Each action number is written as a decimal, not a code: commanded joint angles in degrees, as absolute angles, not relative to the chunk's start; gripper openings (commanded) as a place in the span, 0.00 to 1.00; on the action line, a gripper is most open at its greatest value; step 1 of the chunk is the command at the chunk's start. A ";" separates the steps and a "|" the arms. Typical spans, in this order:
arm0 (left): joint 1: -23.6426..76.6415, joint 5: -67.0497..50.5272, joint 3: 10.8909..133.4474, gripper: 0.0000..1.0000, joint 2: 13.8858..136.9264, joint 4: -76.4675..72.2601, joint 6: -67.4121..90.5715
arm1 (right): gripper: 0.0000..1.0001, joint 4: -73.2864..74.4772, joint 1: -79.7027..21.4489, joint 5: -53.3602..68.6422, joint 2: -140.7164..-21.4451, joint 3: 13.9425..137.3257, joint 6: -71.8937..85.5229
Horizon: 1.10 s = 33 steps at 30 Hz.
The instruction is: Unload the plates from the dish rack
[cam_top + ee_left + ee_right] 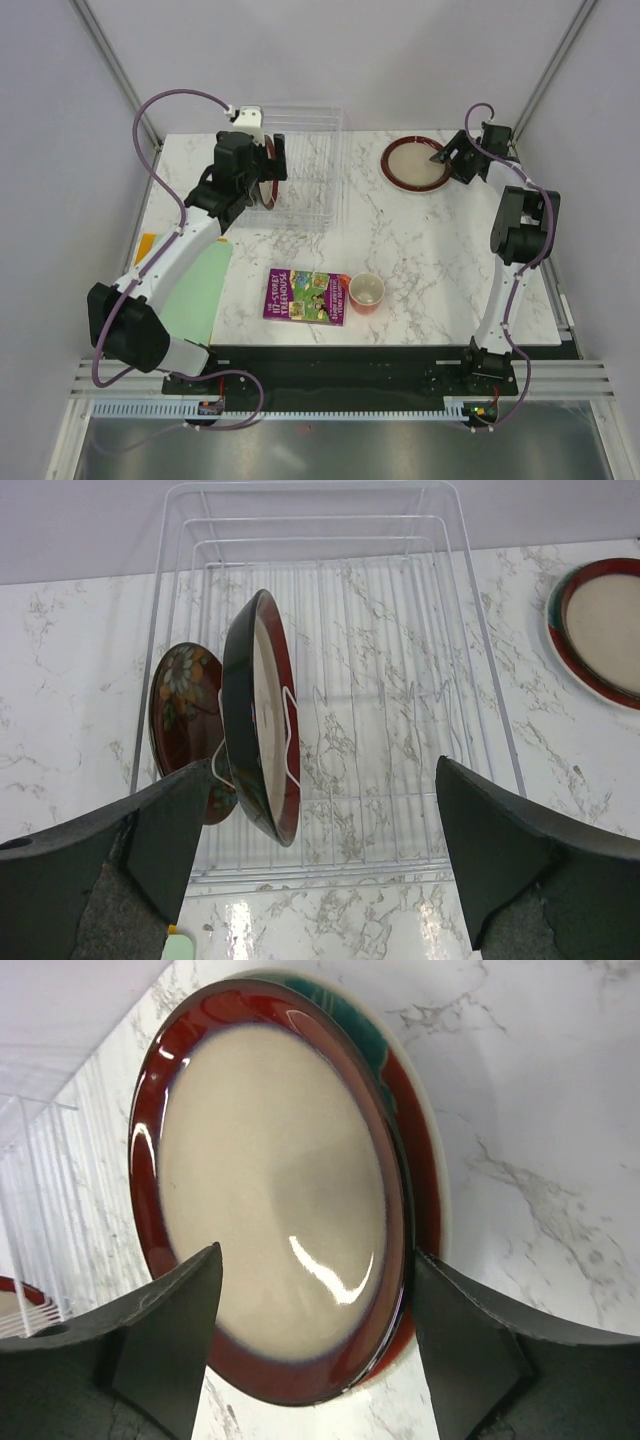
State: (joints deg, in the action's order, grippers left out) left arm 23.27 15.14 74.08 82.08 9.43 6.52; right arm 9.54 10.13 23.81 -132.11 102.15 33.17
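Note:
The clear dish rack (305,170) stands at the back left of the table. In the left wrist view two plates stand upright in its left slots (400,680): a larger dark-rimmed, cream-centred plate (262,720) and a small red patterned plate (183,715). My left gripper (315,880) is open and empty, just in front of them. At the back right a cream-centred red plate (270,1180) lies flat on a teal-patterned plate (365,1030). My right gripper (315,1350) is open, its fingers on either side of that stack's near edge.
A purple book (306,296) and an orange cup (366,292) lie near the table's front middle. A pale green mat (195,290) lies at the front left under the left arm. The plate stack also shows in the top view (412,163).

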 commanded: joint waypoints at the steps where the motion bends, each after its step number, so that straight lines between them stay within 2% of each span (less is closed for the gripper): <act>1: 23.20 17.40 74.18 1.00 79.72 8.96 3.87 | 0.80 14.40 10.37 15.92 -123.24 101.07 26.47; 8: 23.20 23.46 75.67 1.00 84.02 9.49 0.79 | 0.82 18.98 10.37 5.19 -113.65 97.74 21.01; 16: 23.12 28.83 82.08 1.00 96.22 9.05 -2.11 | 0.81 18.20 10.02 8.52 -102.24 88.95 21.62; 26: 22.94 34.63 89.11 0.94 104.76 10.19 -2.64 | 0.81 16.00 9.84 11.52 -93.61 79.90 23.20; 28: 22.94 34.80 89.21 0.90 105.56 10.37 -2.64 | 0.80 15.91 9.84 11.43 -92.38 78.93 23.20; 33: 22.85 34.98 88.95 0.46 105.82 10.46 -1.85 | 0.80 16.00 9.84 11.86 -91.93 77.61 23.12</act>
State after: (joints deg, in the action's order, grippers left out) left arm 23.16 32.38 86.85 105.51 11.03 -0.82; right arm 17.61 9.91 10.70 -94.59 78.41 22.79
